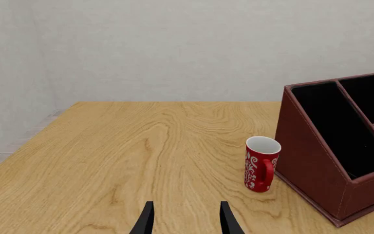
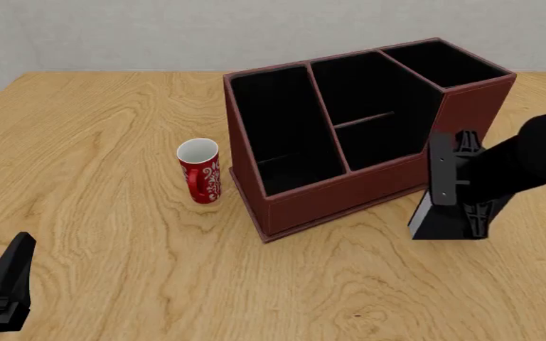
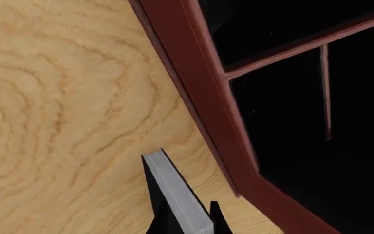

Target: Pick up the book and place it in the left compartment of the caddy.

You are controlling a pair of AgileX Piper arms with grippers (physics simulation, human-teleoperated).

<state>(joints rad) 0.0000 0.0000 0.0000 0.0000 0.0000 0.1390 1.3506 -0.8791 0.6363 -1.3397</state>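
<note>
The black book (image 2: 437,217) stands upright by the caddy's front right corner; I cannot tell whether it rests on the table. Its white page edge (image 3: 177,200) shows in the right wrist view. My right gripper (image 2: 455,202) is shut on the book from above, with its dark fingers (image 3: 158,219) on either side. The reddish-brown caddy (image 2: 335,199) sits mid-table. Its long left compartment (image 2: 273,121) is empty and also shows in the left wrist view (image 1: 340,126). My left gripper (image 2: 3,280) is open and empty at the near left, fingertips (image 1: 146,219) apart.
A red mug (image 2: 200,172) with white patterns stands just left of the caddy, close to its left wall; it also shows in the left wrist view (image 1: 262,165). The wooden table (image 2: 93,142) runs back to a pale wall.
</note>
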